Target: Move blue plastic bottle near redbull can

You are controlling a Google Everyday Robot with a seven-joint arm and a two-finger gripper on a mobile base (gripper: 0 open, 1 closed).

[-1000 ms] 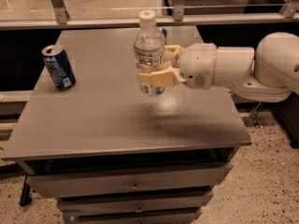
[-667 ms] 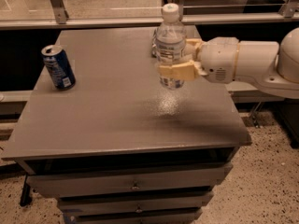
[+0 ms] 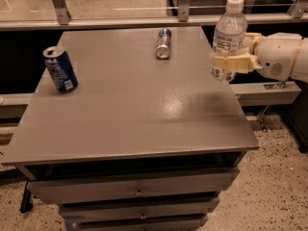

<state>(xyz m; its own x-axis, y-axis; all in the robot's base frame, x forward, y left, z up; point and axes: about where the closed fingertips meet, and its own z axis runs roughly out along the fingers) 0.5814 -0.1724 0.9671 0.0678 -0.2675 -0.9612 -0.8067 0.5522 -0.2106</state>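
The blue plastic bottle (image 3: 229,35) is clear with a white cap and a white-blue label. It is held upright in the air over the table's right edge. My gripper (image 3: 230,61) is shut on the bottle's lower half, its tan fingers (image 3: 236,62) wrapped around it, the white arm reaching in from the right. The redbull can (image 3: 164,43), slim and silver-blue, lies on its side near the table's far edge, to the left of the bottle.
A wider dark blue soda can (image 3: 60,69) stands upright at the table's left edge. The grey table (image 3: 134,114) has drawers below its front. A rail and glass panels run behind the table.
My gripper has carried the bottle to the right and farther back, from above the table's middle to its right edge. The redbull can has come into view from behind it.
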